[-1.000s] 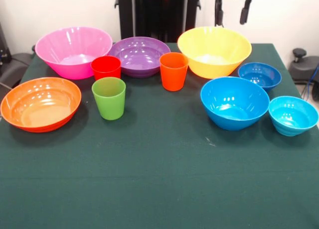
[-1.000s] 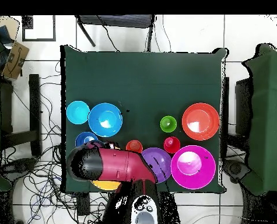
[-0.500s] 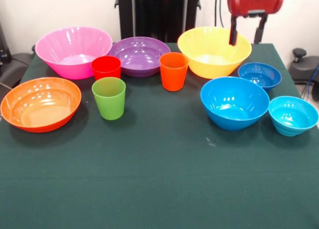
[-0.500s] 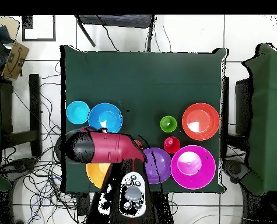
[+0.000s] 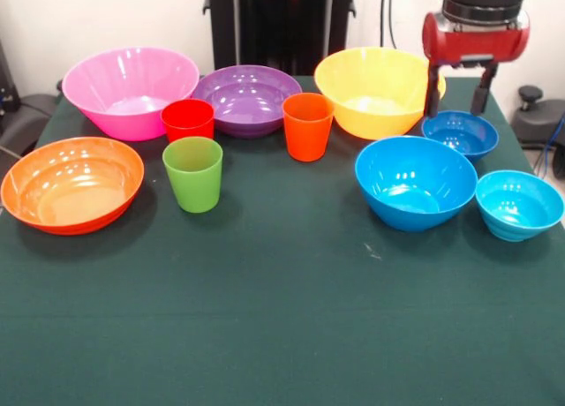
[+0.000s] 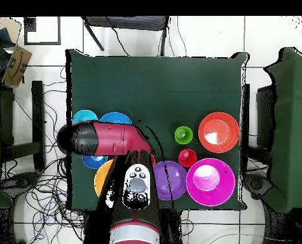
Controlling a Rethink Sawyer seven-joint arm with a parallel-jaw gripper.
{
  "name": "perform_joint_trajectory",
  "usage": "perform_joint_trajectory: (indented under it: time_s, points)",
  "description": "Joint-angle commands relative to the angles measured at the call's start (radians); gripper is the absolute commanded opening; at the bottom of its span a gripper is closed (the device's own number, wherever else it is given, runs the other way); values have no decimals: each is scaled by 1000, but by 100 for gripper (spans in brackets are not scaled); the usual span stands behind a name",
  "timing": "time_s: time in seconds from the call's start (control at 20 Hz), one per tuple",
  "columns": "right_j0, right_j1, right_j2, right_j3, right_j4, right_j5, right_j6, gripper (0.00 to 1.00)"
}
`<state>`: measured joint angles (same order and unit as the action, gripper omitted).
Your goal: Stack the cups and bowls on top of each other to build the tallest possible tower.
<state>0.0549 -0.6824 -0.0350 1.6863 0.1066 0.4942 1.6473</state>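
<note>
Small dark blue bowl (image 5: 460, 133) sitting upright on the green table (image 5: 282, 327), behind the claw (image 5: 456, 101), with the two black fingertips hanging high up in front of it. Claw released, jaws spread and empty, nothing grasped. Nothing stacked yet, so no tower begun. Probably the approach to a first pick, judging by that hover. Best done by moving back over the small bowl and lowering straight, one finger inside the rim and one outside, then pinching the wall rather than the ribbed belly. Worth keeping clear of the yellow bowl (image 5: 378, 90), well behind the claw, and of the large blue bowl (image 5: 415, 182), beneath the claw and almost touching the small one. Cyan bowl (image 5: 518, 204) also close, forward and to the outer side. Glossy plastic likely slippery, so a firm, level grip before lifting. Purple bowl (image 5: 247, 98), pink bowl (image 5: 131, 90), orange bowl (image 5: 71, 183) and the three cups well apart from the claw, across the table
</note>
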Motion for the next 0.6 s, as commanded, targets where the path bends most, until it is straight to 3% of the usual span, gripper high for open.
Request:
perform_joint_trajectory:
  time_s: [0.05, 0.6]
  points:
    - [20, 110, 26, -178, 29, 79, 187, 100]
    - [21, 152, 15, -254, 2, 114, 186, 100]
